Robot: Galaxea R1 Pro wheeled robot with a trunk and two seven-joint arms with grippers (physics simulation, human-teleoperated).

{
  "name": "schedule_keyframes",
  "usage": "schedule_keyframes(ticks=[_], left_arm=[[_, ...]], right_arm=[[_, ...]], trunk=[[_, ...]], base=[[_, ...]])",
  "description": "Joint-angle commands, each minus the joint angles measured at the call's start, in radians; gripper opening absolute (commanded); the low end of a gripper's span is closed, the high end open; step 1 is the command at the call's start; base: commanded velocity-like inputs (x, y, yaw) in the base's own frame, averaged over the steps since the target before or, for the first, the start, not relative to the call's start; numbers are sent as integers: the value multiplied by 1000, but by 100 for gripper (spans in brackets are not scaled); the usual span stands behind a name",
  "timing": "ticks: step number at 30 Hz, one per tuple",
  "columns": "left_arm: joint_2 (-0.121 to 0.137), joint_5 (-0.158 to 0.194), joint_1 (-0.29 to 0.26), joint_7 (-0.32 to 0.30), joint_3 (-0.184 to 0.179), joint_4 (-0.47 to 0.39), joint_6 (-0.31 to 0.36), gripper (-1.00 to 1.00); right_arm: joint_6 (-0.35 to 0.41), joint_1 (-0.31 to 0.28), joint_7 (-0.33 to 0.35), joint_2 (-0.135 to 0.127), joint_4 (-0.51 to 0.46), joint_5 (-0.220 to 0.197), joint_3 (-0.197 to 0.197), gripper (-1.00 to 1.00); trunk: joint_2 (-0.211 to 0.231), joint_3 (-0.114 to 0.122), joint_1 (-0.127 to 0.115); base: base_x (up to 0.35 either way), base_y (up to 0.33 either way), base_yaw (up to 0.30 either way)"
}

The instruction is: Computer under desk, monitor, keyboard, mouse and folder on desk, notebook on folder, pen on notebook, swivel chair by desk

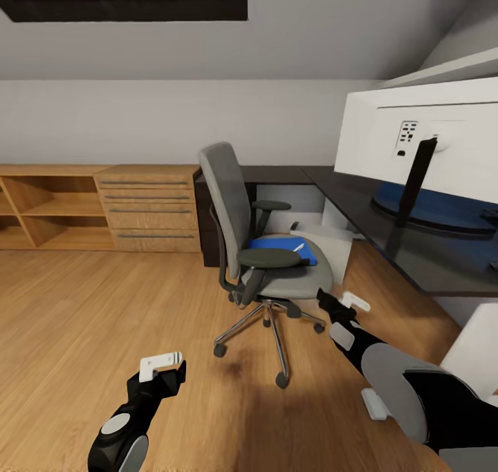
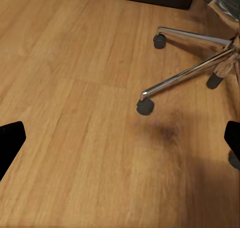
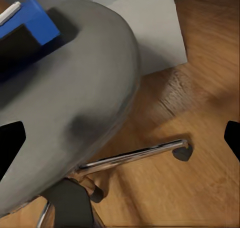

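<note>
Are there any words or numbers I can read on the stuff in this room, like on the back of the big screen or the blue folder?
No readable words or numbers anywhere.
Monitor: its white back has a small panel of dark marks, too small and blurred to read; they look like ports, not letters.
Folder on the swivel chair: plain blue, no label.
Wooden drawers: no writing, just handles.

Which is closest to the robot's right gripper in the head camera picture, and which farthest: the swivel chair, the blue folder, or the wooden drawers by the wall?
From the right gripper:
1. Swivel chair: its grey seat edge is right beside the gripper.
2. Blue folder: lying on the seat, farther in.
3. Wooden drawers: across the floor against the back wall, beyond the chair.
</note>
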Motion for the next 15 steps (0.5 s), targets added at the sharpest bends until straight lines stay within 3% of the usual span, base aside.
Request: schedule_keyframes(ticks=[1,8,15], left_arm=[[1,10,-1,10,-3,-1,2,100],[1,10,-1,10,-2,-1,2,100],[2,10,-1,10,-4,1,2,100]], right_arm=[[-1,-1,-3,0,1,-2,-1,100],[-1,0,-2,-2,1,-10,0,100],[-5,0,-2,-5,-4,-8,0,100]], trunk=[[-1,-5,0],[-2,-32,3],[-2,-32,3]], base=[[0,0,0],[0,0,0],[0,0,0]])
